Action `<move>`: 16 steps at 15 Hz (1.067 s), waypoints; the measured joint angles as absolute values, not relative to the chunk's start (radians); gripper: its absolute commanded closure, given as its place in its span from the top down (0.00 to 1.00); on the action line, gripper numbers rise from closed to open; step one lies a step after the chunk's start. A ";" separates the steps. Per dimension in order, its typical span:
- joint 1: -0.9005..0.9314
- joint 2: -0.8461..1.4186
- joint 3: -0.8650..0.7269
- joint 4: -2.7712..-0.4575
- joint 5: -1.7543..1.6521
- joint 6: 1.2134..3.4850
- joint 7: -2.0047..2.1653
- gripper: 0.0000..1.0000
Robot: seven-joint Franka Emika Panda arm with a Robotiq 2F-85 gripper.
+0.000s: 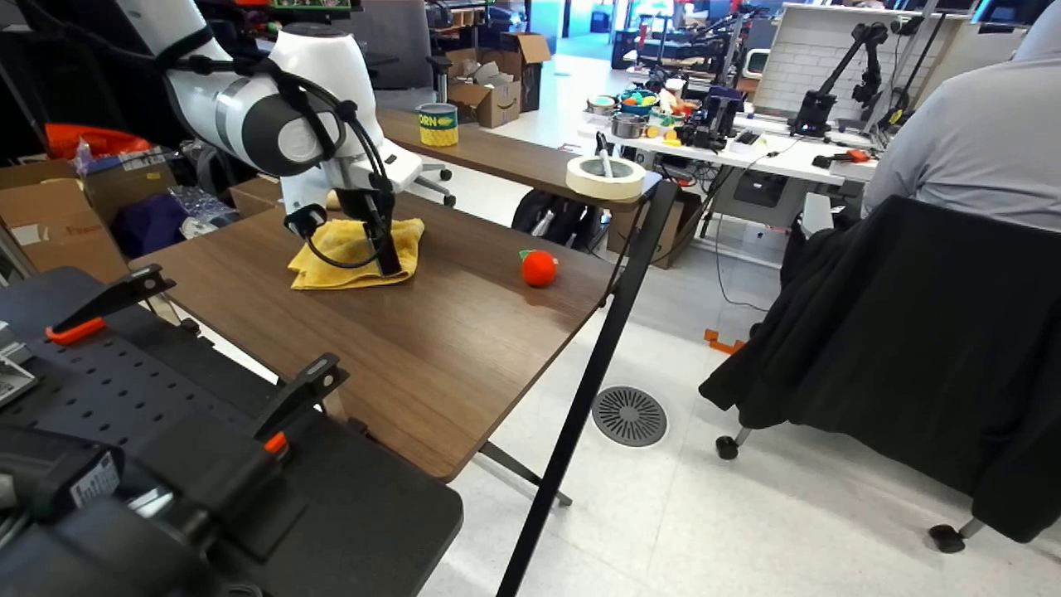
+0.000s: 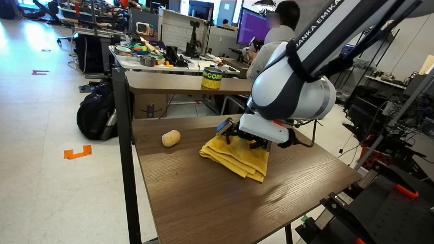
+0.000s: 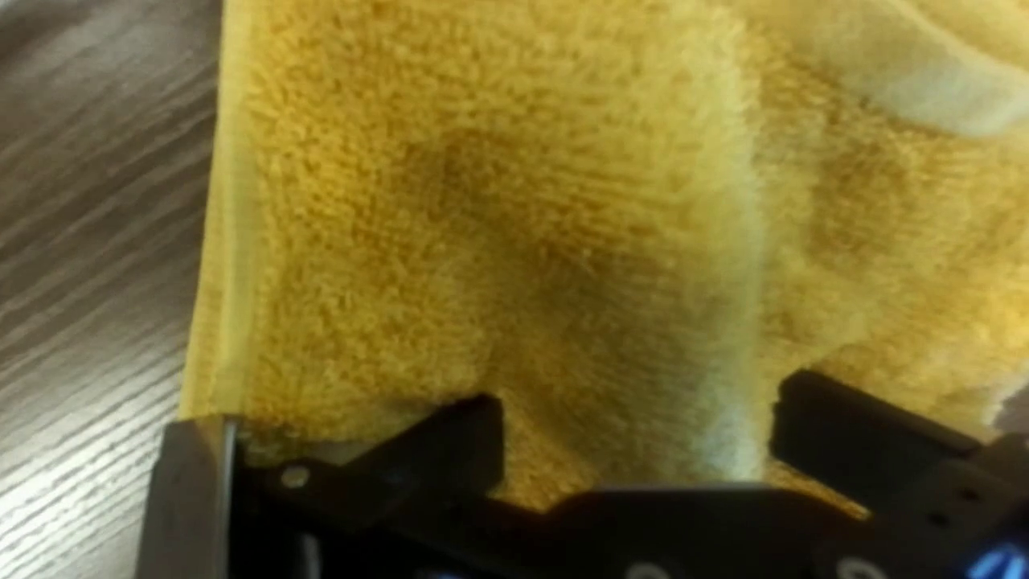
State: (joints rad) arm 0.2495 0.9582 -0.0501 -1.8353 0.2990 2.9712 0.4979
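Yellow terry towel (image 2: 237, 157), folded, lies directly beneath my gripper (image 2: 244, 138) in an exterior view, spreading out on both sides of it across the table (image 2: 210, 203). My fingers (image 2: 223, 126) stand wide apart, released, with nothing clenched between them that I can see, and the line from one to the other runs roughly parallel to the towel's near folded edge. Which way its long axis goes I can't tell, since the gripper covers part of it; only this one arm (image 2: 271, 88) is near. A potato (image 2: 171, 138) rests on the wood-grain top, well apart from the towel, and a corn can (image 2: 212, 77) stands on the raised shelf (image 2: 162, 81). Also in an exterior view, I find a red ball (image 1: 539, 269) on the table, well away from the gripper, a tape roll (image 1: 605, 189) on the end of the shelf, a person (image 1: 978, 133) seated with their back to me, and a floor drain (image 1: 630, 416) in the pale tiles. My wrist view puts one finger (image 3: 181, 498) right at the towel's side edge (whether it touches the fabric, I honestly can't make out), with bare table just beside it.
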 measured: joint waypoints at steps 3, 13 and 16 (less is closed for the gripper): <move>0.246 0.990 -0.067 -1.762 0.319 2.966 0.578 1.00; 0.118 1.071 -0.240 -1.573 0.309 2.849 0.708 1.00; 0.124 1.072 -0.277 -1.623 0.249 2.850 0.704 1.00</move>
